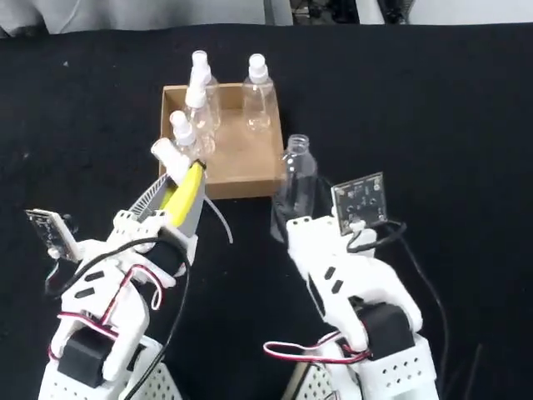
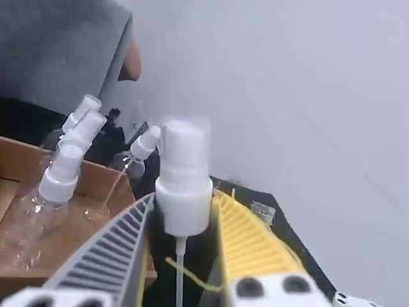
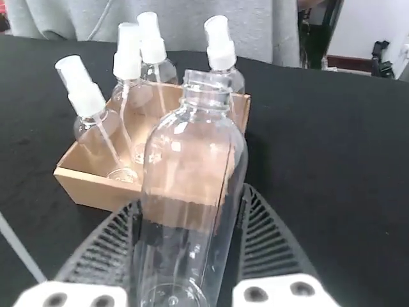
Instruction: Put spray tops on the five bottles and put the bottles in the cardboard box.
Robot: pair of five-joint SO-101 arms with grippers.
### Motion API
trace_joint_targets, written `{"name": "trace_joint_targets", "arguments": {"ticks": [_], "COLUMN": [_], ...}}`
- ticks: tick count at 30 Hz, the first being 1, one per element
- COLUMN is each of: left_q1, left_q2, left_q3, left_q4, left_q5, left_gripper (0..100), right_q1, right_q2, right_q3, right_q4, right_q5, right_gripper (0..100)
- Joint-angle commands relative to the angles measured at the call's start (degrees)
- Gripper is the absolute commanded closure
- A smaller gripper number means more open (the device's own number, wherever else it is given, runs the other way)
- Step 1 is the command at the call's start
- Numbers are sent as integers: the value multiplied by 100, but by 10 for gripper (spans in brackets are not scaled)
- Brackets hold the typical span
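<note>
One black table [image 1: 450, 108] with cardboard box [image 1: 246, 160], pale wall [image 2: 307, 89] beyond.

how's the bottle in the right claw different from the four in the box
The held bottle has an open neck with no spray top; the four boxed bottles each carry a white one. The held bottle is gripped in the right claw outside the cardboard box; the boxed bottles stand inside it. All are clear, round bottles.
</note>
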Motion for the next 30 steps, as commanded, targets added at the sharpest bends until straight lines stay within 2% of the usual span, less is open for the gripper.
{"name": "trace_joint_targets", "arguments": {"ticks": [1,5,11,14,21,23,30], "left_q1": [-374,-980,-1429,-1455,-1464,-1464,-1473], "left_q2": [-53,-53,-53,-53,-53,-53,-53], "left_q3": [-145,-268,-497,-620,-884,-998,-1156], "left_q4": [-141,-149,-141,-141,-141,-141,-308], "left_q5": [246,967,1029,1029,1037,1248,1521], "left_gripper": [971,971,971,971,971,971,972], "right_q1": [-114,-114,-114,-141,-844,-958,-1257], "right_q2": [-119,-119,-119,-119,-119,-119,-119], "right_q3": [4,4,4,13,356,505,778], "right_q4": [-308,-308,-308,-308,-580,-756,-870], "right_q5": [53,53,53,53,62,79,862], "right_gripper": [976,976,977,977,977,977,977]}}
